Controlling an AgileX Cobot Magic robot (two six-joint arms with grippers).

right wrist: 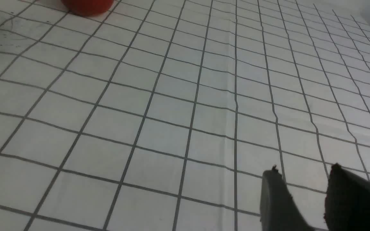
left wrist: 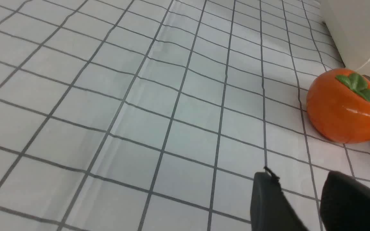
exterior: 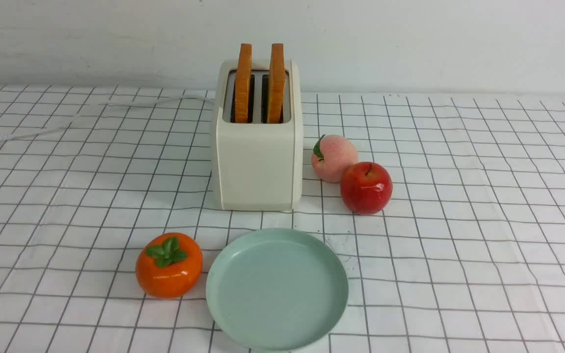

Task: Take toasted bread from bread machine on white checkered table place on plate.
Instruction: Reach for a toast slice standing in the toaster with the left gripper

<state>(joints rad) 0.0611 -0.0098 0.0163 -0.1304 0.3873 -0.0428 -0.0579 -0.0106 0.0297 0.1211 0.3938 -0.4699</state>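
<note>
Fingers (left wrist: 268, 202) of left gripper (left wrist: 299, 179) parted, holding nothing, above white checkered table (exterior: 483, 255) near orange persimmon (left wrist: 345, 106) | right gripper (right wrist: 303, 173) likewise parted, nothing held | toasted bread slice (exterior: 243, 83) upright in left slot, second slice (exterior: 276, 83) in right slot of bread machine (exterior: 258, 162) | mint-green plate (exterior: 276, 289) just in front of it | peach (exterior: 334, 158) and red apple (exterior: 366, 188) right of it.

Counted: two toasted bread slices (exterior: 243, 83) (exterior: 276, 83), one bread machine (exterior: 258, 166), one mint-green plate (exterior: 277, 289), one orange persimmon (exterior: 168, 269), one peach (exterior: 334, 159), one red apple (exterior: 366, 189).
</note>
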